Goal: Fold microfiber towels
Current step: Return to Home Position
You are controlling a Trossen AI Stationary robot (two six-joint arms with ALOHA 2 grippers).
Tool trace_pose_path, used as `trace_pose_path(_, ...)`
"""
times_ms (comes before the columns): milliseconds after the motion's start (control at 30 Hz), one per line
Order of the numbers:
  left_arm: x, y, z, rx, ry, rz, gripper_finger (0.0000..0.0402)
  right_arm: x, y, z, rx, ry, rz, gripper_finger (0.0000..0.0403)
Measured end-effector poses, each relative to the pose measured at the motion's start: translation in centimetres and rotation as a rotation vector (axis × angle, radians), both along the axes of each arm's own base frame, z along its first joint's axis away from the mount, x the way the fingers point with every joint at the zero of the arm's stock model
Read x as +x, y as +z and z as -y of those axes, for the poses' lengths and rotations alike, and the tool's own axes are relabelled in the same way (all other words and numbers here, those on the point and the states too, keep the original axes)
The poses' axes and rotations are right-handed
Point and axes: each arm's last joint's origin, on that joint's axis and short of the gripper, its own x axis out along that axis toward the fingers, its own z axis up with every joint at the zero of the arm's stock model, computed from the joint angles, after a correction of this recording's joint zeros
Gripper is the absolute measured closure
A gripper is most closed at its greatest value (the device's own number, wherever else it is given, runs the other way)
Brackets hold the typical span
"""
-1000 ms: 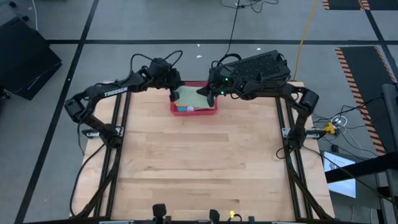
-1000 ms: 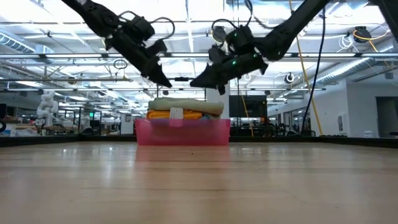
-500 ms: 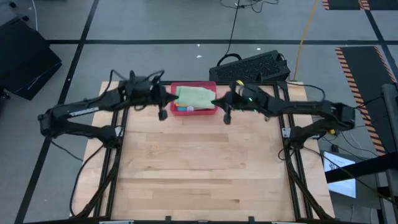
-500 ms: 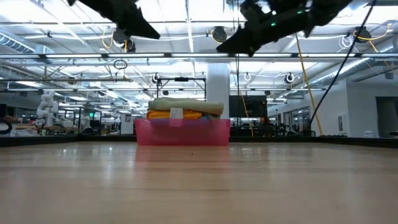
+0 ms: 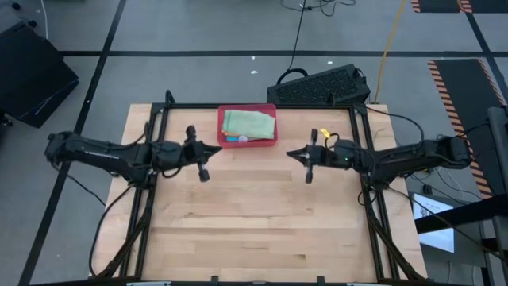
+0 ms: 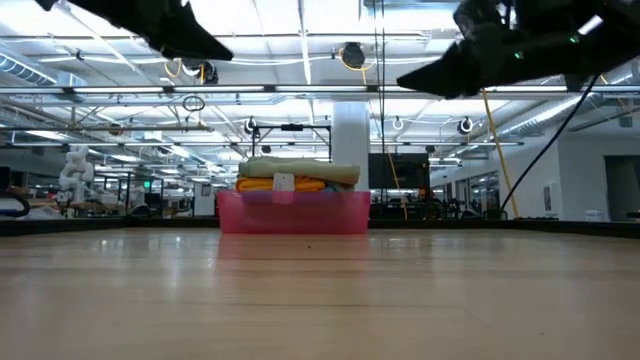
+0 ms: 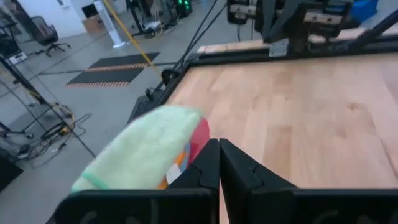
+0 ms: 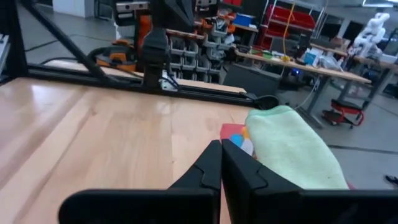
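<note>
The microfiber towels (image 5: 249,123) lie folded in a stack in a pink-red tray (image 5: 247,143) at the table's far middle. A light green towel (image 6: 297,170) is on top, with orange and blue ones under it. My left gripper (image 5: 218,149) is shut and empty, in the air near the tray's near left corner. My right gripper (image 5: 290,153) is shut and empty too, off the tray's near right corner. Both tips point inward toward each other. The wrist views show the shut fingers (image 7: 219,163) (image 8: 221,165) with the green towel (image 7: 146,155) (image 8: 292,149) beyond them.
Bare wooden tabletop (image 5: 254,214) stretches from the tray to the near edge. A black case (image 5: 321,83) lies beyond the right part of the far edge. Black frame rails (image 5: 151,159) run along both table sides.
Both grippers have drawn back from above the tray, toward the table's near edge and outward, the left to the left and the right to the right. They have levelled out from pointing down at the stack. The towels have stayed put in the tray.
</note>
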Motion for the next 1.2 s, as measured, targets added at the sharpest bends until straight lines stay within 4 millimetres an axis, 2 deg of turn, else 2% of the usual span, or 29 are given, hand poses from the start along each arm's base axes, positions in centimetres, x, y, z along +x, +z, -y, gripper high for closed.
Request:
trace_pose_path(267, -0.8, -3.8, 1.2, -0.045, 0.016, -0.041, 0.0395, -2.1, -3.6, -0.3, -0.058, 0.017, -0.043, 0.0403)
trace_pose_path(567, -1.8, -7.4, 1.7, -0.061, 0.006, 0.034, 0.0394, -4.9, -5.9, -0.6, -0.057, 0.019, -0.036, 0.0403)
trace_pose_path(633, -2.1, -7.9, 1.6, -0.058, 0.002, 0.052, 0.0394, -5.5, -6.0, -0.6, -0.058, 0.019, -0.018, 0.0403)
trace_pose_path(833, -3.0, -8.9, 1.5, -0.058, -0.108, 0.105, 0.0394, -6.4, -4.6, -0.7, -0.048, 0.017, 0.104, 0.0403)
trace_pose_path(1200, -5.2, -9.6, 0.4, -0.066, -0.204, 0.21, 0.0394, -7.9, -4.0, -0.9, -0.05, 0.069, 0.103, 0.0403)
